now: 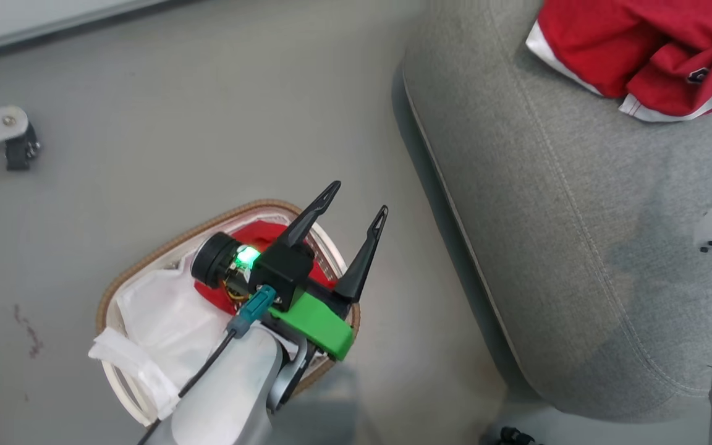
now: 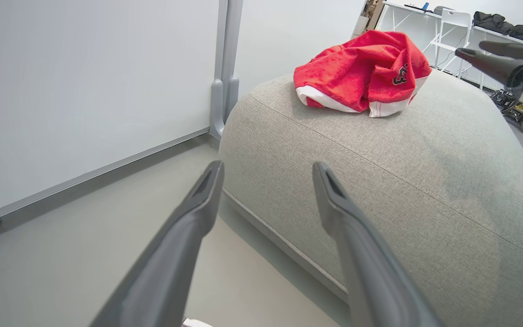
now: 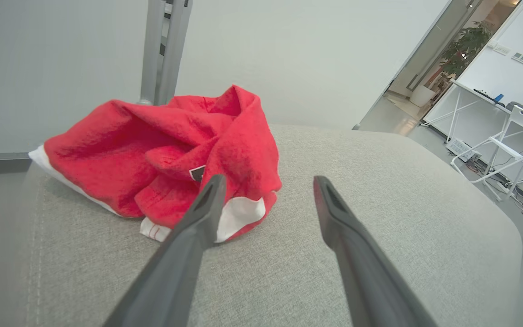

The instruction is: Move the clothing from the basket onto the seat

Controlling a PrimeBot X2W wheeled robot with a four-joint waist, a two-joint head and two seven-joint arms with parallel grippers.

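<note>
Both pincers stand wide open and empty, with one red garment on the seat and more red cloth in the basket.

The right gripper (image 3: 269, 179) hovers low over the grey seat (image 1: 547, 216), its fingers spread far apart with nothing between them. One fingertip lies in front of the white hem of the crumpled red garment (image 3: 166, 150); I cannot tell whether they touch. The left gripper (image 1: 358, 198) is spread just as wide and holds nothing. It hangs above the basket (image 1: 146, 259) on the floor beside the seat, where red cloth (image 1: 257, 238) lies next to a white liner (image 1: 164, 315). The garment on the seat has dark numerals (image 2: 400, 75), folded over and not readable for sure, and a small dark patch (image 3: 197, 172) too small to read.
</note>
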